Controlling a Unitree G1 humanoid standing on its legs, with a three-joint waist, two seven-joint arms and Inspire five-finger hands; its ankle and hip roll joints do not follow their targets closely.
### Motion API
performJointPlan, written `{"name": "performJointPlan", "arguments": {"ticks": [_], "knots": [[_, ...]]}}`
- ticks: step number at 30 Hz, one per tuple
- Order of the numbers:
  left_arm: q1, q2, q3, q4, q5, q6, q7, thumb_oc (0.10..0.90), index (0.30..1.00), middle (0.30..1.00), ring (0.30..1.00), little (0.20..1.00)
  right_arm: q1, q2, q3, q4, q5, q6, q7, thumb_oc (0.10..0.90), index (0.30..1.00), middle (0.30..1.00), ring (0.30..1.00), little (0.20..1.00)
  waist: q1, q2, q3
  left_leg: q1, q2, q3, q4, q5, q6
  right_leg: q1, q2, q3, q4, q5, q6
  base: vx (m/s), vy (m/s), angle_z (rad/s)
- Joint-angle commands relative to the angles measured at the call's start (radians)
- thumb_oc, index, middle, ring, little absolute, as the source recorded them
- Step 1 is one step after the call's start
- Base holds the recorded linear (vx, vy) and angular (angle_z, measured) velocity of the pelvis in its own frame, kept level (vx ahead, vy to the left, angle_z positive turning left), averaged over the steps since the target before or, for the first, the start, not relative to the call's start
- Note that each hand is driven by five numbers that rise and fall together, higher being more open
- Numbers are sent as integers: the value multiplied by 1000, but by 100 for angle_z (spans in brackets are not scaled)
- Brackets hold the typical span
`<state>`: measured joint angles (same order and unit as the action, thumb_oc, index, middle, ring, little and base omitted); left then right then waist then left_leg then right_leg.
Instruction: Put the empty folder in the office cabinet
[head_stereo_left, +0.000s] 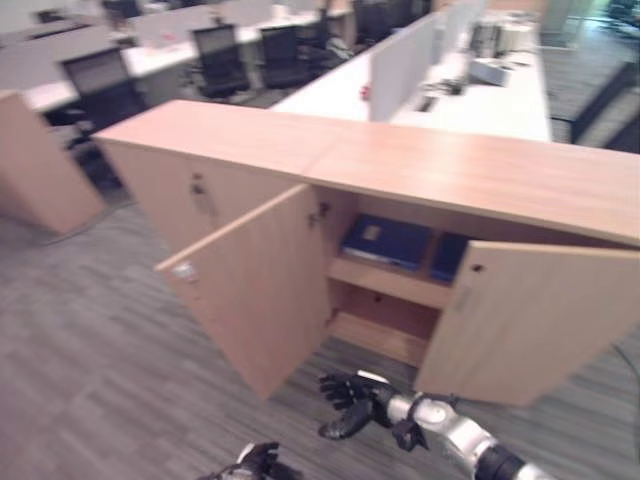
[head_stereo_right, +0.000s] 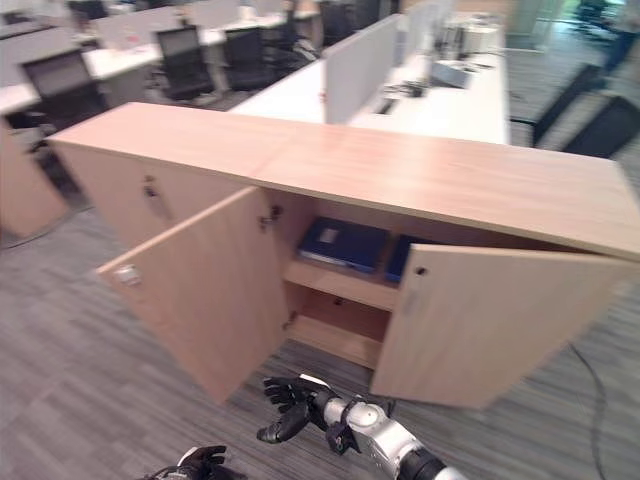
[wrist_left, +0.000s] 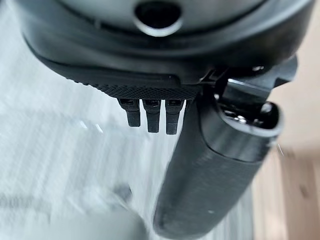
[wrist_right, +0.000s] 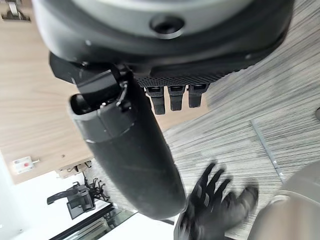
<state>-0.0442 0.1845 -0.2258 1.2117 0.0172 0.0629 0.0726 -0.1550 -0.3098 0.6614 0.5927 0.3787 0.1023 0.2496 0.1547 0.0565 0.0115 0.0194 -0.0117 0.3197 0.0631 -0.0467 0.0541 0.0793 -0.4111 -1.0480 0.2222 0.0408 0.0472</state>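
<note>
Cabinet (head_stereo_left: 420, 170): centre frame, both doors swung open.
Upper shelf (head_stereo_left: 390, 282): two blue folders (head_stereo_left: 385, 240) lying flat.
Right hand (head_stereo_left: 350, 398): bottom centre, fingers spread, empty.
Left hand (head_stereo_left: 258, 462): bottom edge, fingers relaxed, empty.

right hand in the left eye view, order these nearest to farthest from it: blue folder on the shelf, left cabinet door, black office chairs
From the right hand, low in front of the cabinet:
1. Left cabinet door, swung open, just up and left of the hand.
2. Blue folder, lying on the upper shelf inside the cabinet.
3. Black office chairs, at the desks behind the cabinet.
</note>
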Motion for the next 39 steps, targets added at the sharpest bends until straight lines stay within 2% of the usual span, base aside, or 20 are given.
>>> {"name": "performJointPlan", "arguments": {"ticks": [1, 2, 7, 8, 9, 10, 16, 17, 18, 19, 21, 23, 27, 28, 31, 32, 36, 37, 38, 39], "knots": [[-8, 9, 11, 96, 51, 1, -20, 800, 900, 900, 900, 900, 10, 21, -71, 42, -125, -33, -47, 800, 900, 900, 900, 900, 19, -24, 17, 54, 28, -70, -111, -55, -68, 64, -9, -74, -28, -56, 68, 8, 324, 138], [9, 11, 29, 108, 48, 2, -22, 800, 900, 900, 900, 900, 58, 44, -142, 168, -144, -25, -81, 800, 900, 900, 900, 900, 33, -26, 7, 51, -5, -110, -123, -53, -54, 94, -35, -99, -29, -29, 96, -4, 308, 121], [24, 15, 64, 140, 11, 9, -15, 800, 900, 900, 900, 900, 81, 125, -281, 431, -165, -27, -175, 800, 900, 900, 900, 900, 51, -34, -14, 50, -56, -180, -143, -44, -31, 132, -65, -118, -45, 13, 136, 15, 183, 66], [25, 11, 84, 150, -13, 13, -8, 800, 900, 900, 900, 900, 83, 146, -356, 542, -147, -23, -220, 800, 900, 900, 900, 900, 55, -36, -24, 53, -74, -208, -150, -41, -23, 145, -78, -113, -53, 42, 159, 28, 107, 27], [24, 12, 82, 150, -13, 13, -8, 800, 900, 900, 900, 900, 80, 148, -358, 548, -147, -27, -221, 800, 900, 900, 900, 900, 54, -37, -23, 54, -76, -210, -150, -41, -22, 148, -78, -115, -54, 46, 162, 34, 189, 43], [25, 17, 110, 159, -44, 16, -1, 800, 900, 900, 900, 900, 85, 163, -426, 638, -121, -23, -245, 800, 900, 900, 900, 900, 59, -36, -33, 52, -91, -236, -150, -40, -14, 158, -81, -102, -73, 57, 170, 31, 132, 47], [18, 38, 127, 154, -44, 9, 5, 800, 900, 900, 900, 900, 111, 175, -514, 748, -93, -17, -282, 800, 900, 900, 900, 900, 69, -45, -54, 63, -115, -256, -150, -48, 2, 167, -81, -84, -101, 66, 178, 34, 93, 14], [76, 80, 131, 11, -86, 4, -26, 800, 900, 900, 900, 900, 133, 152, -553, 737, -79, -15, -272, 800, 900, 900, 900, 900, 83, -33, -56, 63, -121, -264, -150, -49, 8, 174, -82, -98, -107, 70, 183, -2, 133, -1], [113, 137, 145, 57, -24, 4, -26, 800, 900, 900, 900, 900, 131, 124, -597, 763, -79, -20, -283, 800, 900, 900, 900, 900, 73, -14, -51, 67, -124, -265, -150, -45, 11, 166, -84, -86, -99, 80, 187, -2, 134, -6], [103, 174, 164, 150, 21, -4, 18, 800, 900, 900, 900, 900, 130, 137, -609, 773, -59, -26, -292, 800, 900, 900, 900, 900, 59, -23, -47, 72, -120, -252, -150, -44, 7, 159, -83, -68, -102, 84, 187, -7, 91, 2], [71, 204, 171, 173, 24, -20, 13, 800, 900, 900, 900, 900, 136, 142, -610, 776, -35, -40, -302, 800, 900, 900, 900, 900, 54, -33, -44, 75, -117, -239, -150, -47, 5, 153, -78, -52, -112, 86, 187, 6, -4, 5], [42, 183, 178, 125, 20, -31, 71, 800, 900, 900, 900, 900, 170, 150, -613, 780, -27, -55, -311, 800, 900, 900, 900, 900, 29, -48, -35, 81, -110, -213, -150, -53, 5, 132, -70, -10, -125, 96, 188, 19, -28, -20], [-1, 201, 156, 30, 18, -48, 106, 800, 900, 900, 900, 900, 178, 129, -625, 788, -27, -51, -325, 800, 900, 900, 900, 900, 3, -52, -29, 84, -103, -186, -150, -59, 3, 113, -59, 26, -138, 98, 188, 8, -18, -36], [-33, 250, 144, -54, 26, -47, 122, 800, 900, 900, 900, 900, 188, 117, -634, 788, -31, -51, -326, 800, 900, 900, 900, 900, -10, -49, -27, 86, -101, -172, -150, -61, 2, 105, -54, 40, -147, 103, 191, 15, 5, -24], [-80, 307, 134, -113, 52, -44, 131, 800, 900, 900, 900, 900, 198, 102, -639, 789, -39, -47, -321, 800, 900, 900, 900, 900, -30, -47, -26, 89, -98, -152, -150, -64, -1, 91, -51, 62, -155, 110, 193, 18, 5, -42], [-126, 357, 135, -151, 68, -41, 137, 800, 900, 900, 900, 900, 207, 88, -646, 787, -41, -46, -313, 800, 900, 900, 900, 900, -50, -48, -27, 95, -95, -135, -150, -68, -3, 82, -47, 84, -161, 115, 195, 27, 0, -24], [-218, 448, 144, -157, 60, -42, 131, 800, 900, 900, 900, 900, 220, 70, -641, 772, -51, -46, -293, 800, 900, 900, 900, 900, -88, -53, -29, 108, -89, -92, -150, -74, -6, 61, -39, 126, -174, 128, 199, 40, -14, -39], [-222, 451, 144, -154, 59, -42, 130, 800, 900, 900, 900, 900, 219, 72, -641, 772, -51, -46, -293, 800, 900, 900, 900, 900, -82, -55, -27, 110, -87, -86, -150, -75, -7, 57, -38, 135, -174, 128, 199, 28, -20, -52], [-273, 486, 137, -162, 46, -44, 122, 800, 900, 900, 900, 900, 223, 58, -639, 769, -52, -46, -282, 800, 900, 900, 900, 900, -102, -58, -30, 115, -85, -69, -150, -78, -6, 47, -33, 150, -181, 133, 200, 17, -15, -44], [-276, 488, 136, -160, 45, -44, 121, 800, 900, 900, 900, 900, 222, 59, -639, 769, -52, -46, -282, 800, 900, 900, 900, 900, -99, -58, -28, 116, -83, -65, -150, -79, -7, 44, -32, 155, -181, 133, 200, 29, -16, -34]]}}
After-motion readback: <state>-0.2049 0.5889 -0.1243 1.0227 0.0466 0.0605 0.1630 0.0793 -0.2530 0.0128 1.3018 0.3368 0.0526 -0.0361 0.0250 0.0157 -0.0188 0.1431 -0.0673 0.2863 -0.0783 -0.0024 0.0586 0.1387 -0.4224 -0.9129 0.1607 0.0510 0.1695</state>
